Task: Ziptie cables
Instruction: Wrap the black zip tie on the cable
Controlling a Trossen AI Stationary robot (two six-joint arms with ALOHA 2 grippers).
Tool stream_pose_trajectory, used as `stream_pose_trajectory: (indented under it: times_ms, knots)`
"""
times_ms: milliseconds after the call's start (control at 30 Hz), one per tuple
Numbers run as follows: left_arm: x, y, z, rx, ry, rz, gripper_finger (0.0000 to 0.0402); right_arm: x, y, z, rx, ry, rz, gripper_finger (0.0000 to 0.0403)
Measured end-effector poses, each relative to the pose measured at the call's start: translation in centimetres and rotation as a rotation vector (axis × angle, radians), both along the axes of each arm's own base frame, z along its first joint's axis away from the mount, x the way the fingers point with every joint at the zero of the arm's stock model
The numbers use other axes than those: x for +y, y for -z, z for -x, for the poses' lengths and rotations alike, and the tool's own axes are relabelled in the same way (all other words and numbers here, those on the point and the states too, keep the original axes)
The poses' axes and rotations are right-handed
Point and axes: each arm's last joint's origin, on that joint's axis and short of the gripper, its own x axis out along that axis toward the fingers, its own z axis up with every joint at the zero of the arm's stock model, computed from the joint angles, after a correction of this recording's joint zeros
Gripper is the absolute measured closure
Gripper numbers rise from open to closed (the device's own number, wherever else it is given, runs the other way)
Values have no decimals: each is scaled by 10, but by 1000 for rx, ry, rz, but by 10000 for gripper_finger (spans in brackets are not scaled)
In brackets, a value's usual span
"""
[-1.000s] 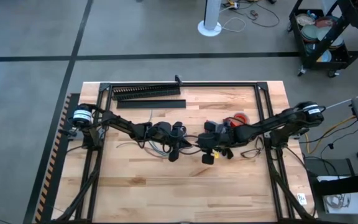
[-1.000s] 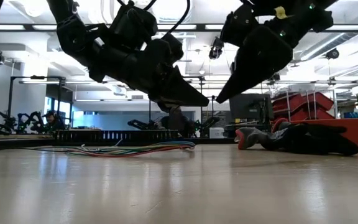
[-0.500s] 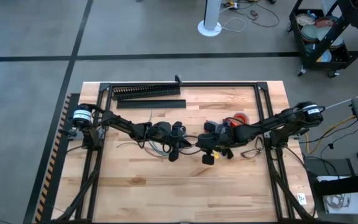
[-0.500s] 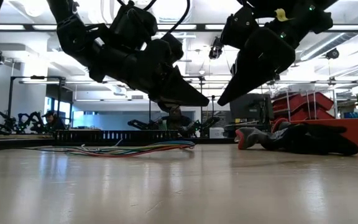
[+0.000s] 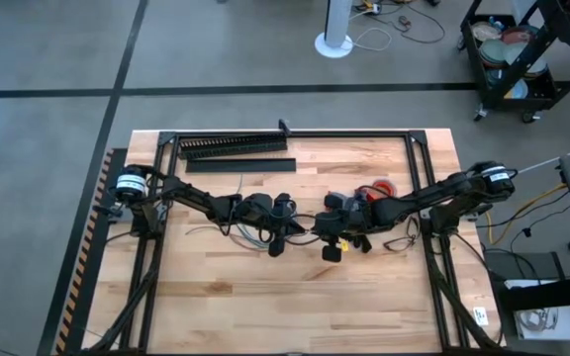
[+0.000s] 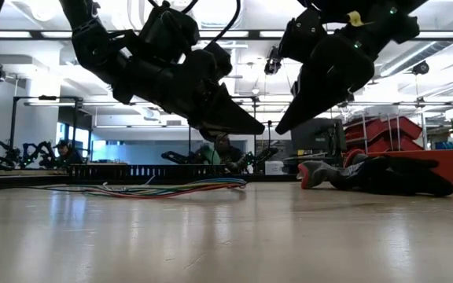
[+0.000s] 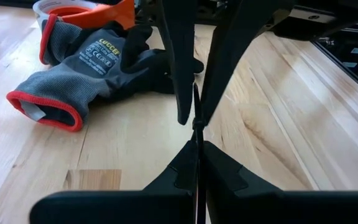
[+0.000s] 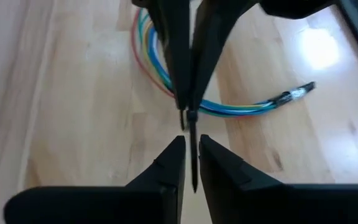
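A thin dark ziptie point(image 7: 197, 130) hangs in the air over the table's middle, with my left gripper point(image 7: 197, 163) shut on it. My right gripper point(image 8: 193, 158) faces it tip to tip point(image 5: 317, 235). Its fingers are a narrow gap apart, with the ziptie's other end point(image 8: 194, 177) between them. Both fingertips hover well above the wood in the low view, left point(image 6: 259, 130) and right point(image 6: 280, 129). The cables point(image 8: 166, 84), a curved bundle of thin coloured wires with a dark end point(image 8: 296, 93), lie flat on the table below and behind the left gripper point(image 5: 250, 235). My left gripper pinches the ziptie point(image 7: 197, 144) between its two fingertips, and the strip runs on lengthwise out of the tips toward the right gripper. The fingers come from the table's left, slanting down. The ziptie is clear of the table. My right gripper has the strip in its narrow gap; whether its fingers touch it, I cannot tell.
Grey gloves with red cuffs point(image 7: 82, 68) and an orange-and-white tape roll point(image 5: 380, 187) lie under the right arm. A long black comb-toothed duct point(image 5: 234, 145) and a dark flat strip point(image 5: 240, 165) lie along the far edge. Bare wood point(image 5: 295, 297) spreads toward the near edge.
My right gripper has tipped slightly steeper in the low view, with its tip staying beside my left gripper's tip. The left gripper and the cables have kept still.
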Motion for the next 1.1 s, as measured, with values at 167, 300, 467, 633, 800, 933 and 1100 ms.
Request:
stream_pose_trajectory:
  times_ms: [167,300,467,633,800,933,1100]
  knots:
    - [0,0,0,0,0,0,402,-2,0,0,0,3,0,346]
    - [0,0,0,0,0,0,402,-2,0,0,-1,1,1,342]
    - [0,0,0,0,0,0,402,-2,-1,-1,-15,-10,14,361]
    - [0,0,0,0,0,0,402,-1,-6,-4,-28,-26,25,382]
    - [0,0,0,0,0,0,402,-1,-6,-3,-12,-22,24,397]
    - [0,0,0,0,0,0,402,-1,-5,-3,-7,-22,23,400]
    - [0,0,0,-2,0,0,402,-1,-5,-3,-5,-23,25,401]
